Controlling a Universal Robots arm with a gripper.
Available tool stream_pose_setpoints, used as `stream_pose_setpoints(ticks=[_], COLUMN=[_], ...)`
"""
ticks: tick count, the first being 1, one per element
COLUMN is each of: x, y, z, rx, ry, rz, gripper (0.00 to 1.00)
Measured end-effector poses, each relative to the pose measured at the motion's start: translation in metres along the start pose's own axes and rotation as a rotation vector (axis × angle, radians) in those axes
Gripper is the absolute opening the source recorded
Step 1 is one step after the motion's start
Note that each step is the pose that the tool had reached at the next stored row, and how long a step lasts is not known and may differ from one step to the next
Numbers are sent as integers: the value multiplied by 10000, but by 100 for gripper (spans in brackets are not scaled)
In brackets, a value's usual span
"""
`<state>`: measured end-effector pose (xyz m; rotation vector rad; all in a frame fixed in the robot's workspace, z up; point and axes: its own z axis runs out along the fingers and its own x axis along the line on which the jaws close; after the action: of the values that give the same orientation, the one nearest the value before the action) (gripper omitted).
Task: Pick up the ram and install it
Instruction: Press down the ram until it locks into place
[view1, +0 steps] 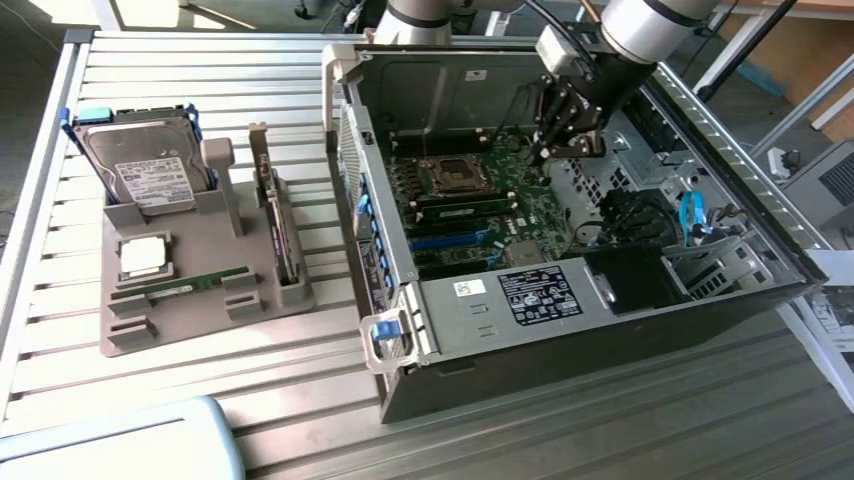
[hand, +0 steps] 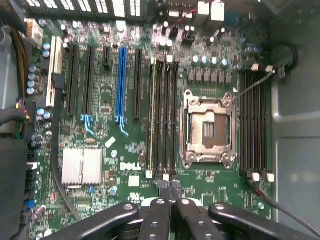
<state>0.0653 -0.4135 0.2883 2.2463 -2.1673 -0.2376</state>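
I note the ram (view1: 180, 287), a thin green stick, lying flat in the grey holder (view1: 200, 320) on the slatted metal table (view1: 174, 400), while my gripper (view1: 558, 150), shut and empty, hangs inside the open computer case (view1: 601, 300).

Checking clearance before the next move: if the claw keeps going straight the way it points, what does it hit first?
The claw points down into the open computer case, at the motherboard. In the wrist view its fingers, closed together, sit over the near end of the memory slots beside the CPU socket. Probably those slots first; depth unclear.
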Motion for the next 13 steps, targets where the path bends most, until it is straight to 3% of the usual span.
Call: stream_pose_setpoints(ticks=[2,4,5,13], x=[0,0,1,0], y=[2,4,4,4], z=[5,8,8,8], rx=[480,768,805,822], ry=[20,32,34,34], rz=[-46,-74,-77,-72], gripper=[11,11,11,11])
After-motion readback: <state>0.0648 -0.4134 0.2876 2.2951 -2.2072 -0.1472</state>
